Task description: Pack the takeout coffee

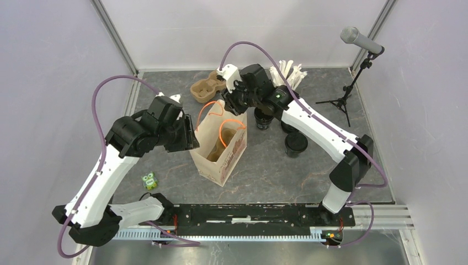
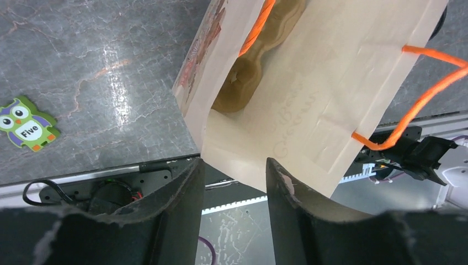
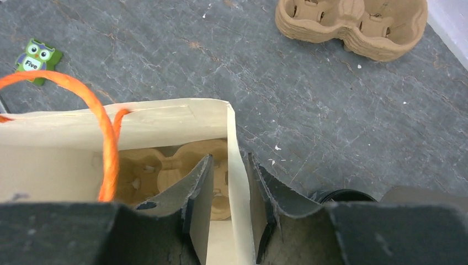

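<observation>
A brown paper bag (image 1: 219, 148) with orange handles stands open in the middle, with a pulp carrier (image 3: 165, 171) inside. Black lidded takeout cups (image 1: 264, 118) (image 1: 296, 143) stand on the table right of the bag; one lid rim shows in the right wrist view (image 3: 342, 194). My right gripper (image 1: 230, 105) (image 3: 229, 165) is partly open and straddles the bag's far wall, one finger inside and one outside. My left gripper (image 1: 190, 138) (image 2: 233, 171) is open at the bag's left corner, the paper edge just beyond its tips.
A second pulp carrier (image 1: 207, 88) (image 3: 353, 25) lies behind the bag. A grey cup of white sticks (image 1: 290, 74) and a microphone stand (image 1: 353, 72) are at the back right. An owl token (image 1: 149, 180) (image 2: 27, 124) lies at the front left.
</observation>
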